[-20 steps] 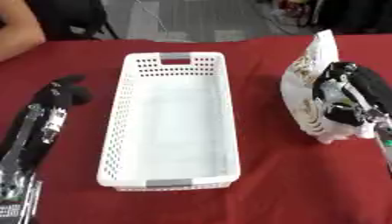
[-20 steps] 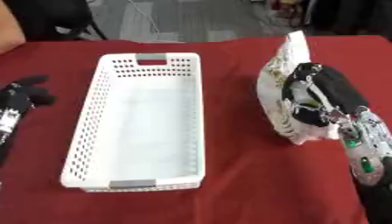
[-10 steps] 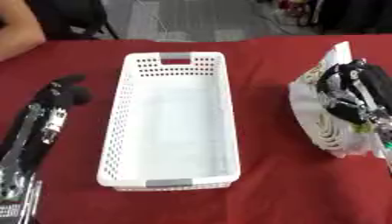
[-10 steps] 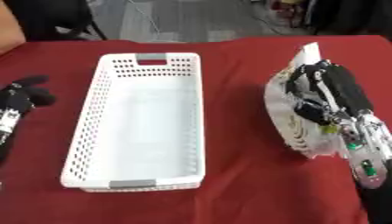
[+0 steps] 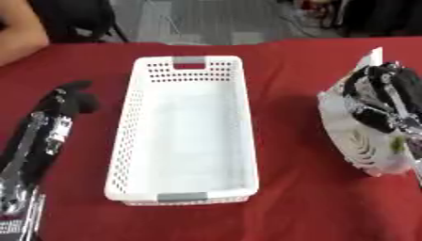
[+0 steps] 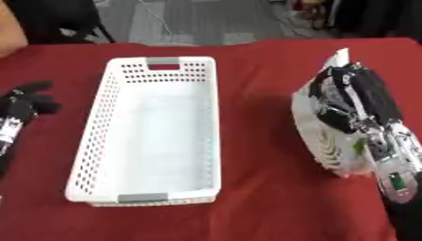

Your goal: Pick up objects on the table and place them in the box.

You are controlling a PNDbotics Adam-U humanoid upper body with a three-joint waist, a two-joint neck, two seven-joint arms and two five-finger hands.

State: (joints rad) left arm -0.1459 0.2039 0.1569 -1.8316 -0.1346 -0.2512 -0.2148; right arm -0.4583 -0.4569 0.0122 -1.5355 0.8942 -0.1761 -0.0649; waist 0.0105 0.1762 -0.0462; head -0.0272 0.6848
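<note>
A white perforated basket (image 5: 132, 141) lies lengthwise in the middle of the red table, with nothing inside it. To its right my right hand (image 6: 354, 101) has its fingers curled round a crumpled white plastic bag (image 6: 320, 136) with brownish and green markings. The bag stands tilted on its edge, apart from the basket's right wall. My left hand (image 5: 70, 96) rests on the cloth left of the basket with its fingers open and nothing in them.
The red cloth (image 5: 280, 70) covers the whole table. A person's bare arm (image 5: 16, 33) shows at the far left edge. Black chair legs and grey floor lie beyond the far edge.
My right hand has turned and lifted the white bag more upright, drawing it slightly nearer. The left hand has not moved.
</note>
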